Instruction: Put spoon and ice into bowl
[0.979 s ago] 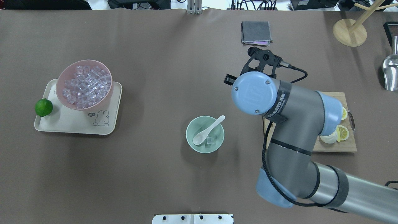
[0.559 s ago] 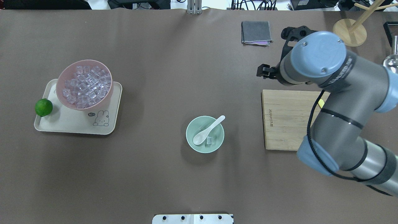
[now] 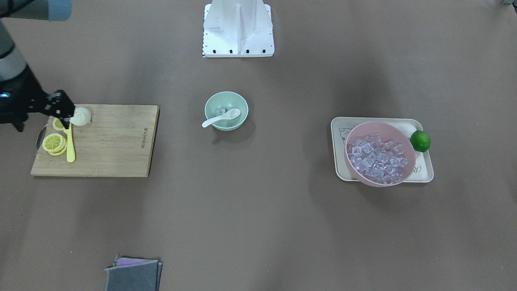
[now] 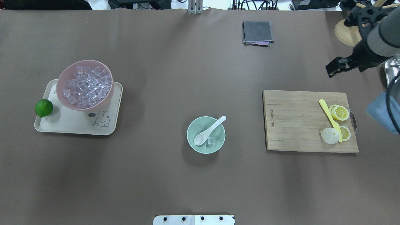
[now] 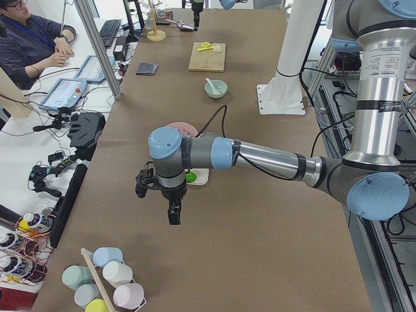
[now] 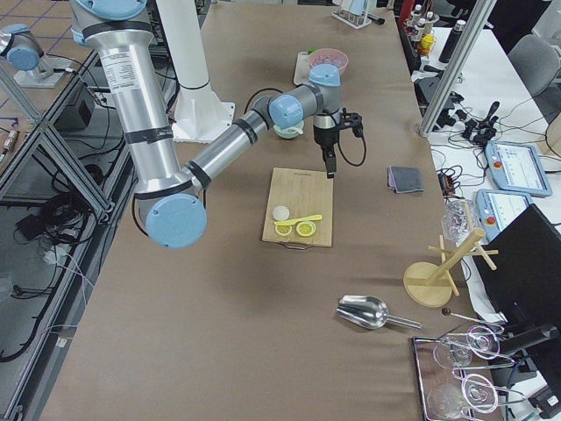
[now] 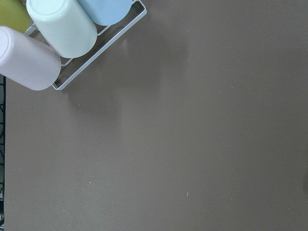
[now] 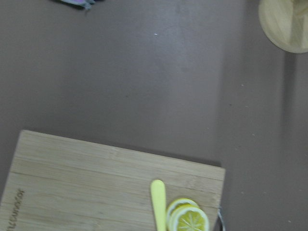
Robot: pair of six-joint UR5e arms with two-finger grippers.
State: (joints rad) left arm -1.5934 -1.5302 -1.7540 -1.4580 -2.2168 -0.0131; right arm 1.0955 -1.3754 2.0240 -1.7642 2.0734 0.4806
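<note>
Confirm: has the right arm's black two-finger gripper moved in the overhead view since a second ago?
Yes. The right gripper swung toward the view's right, from the left edge of the rectangular wooden cutting board to near its right edge.

Bare bench (image 4: 175, 78) surrounds the mint-green bowl (image 4: 192, 142) on every side, open from above. The spoon (image 4: 210, 129) handle overhangs its far right rim. Obstacles: cutting board (image 4: 290, 122) to the right, apart from the bowl; tray (image 4: 62, 126) with pink ice bowl (image 4: 61, 99) and lime (image 4: 43, 107) well to the left; folded cloth (image 4: 257, 32) near the far edge. The right tool (image 4: 331, 69) hangs beyond the board's far right corner, well apart from the bowl.
</note>
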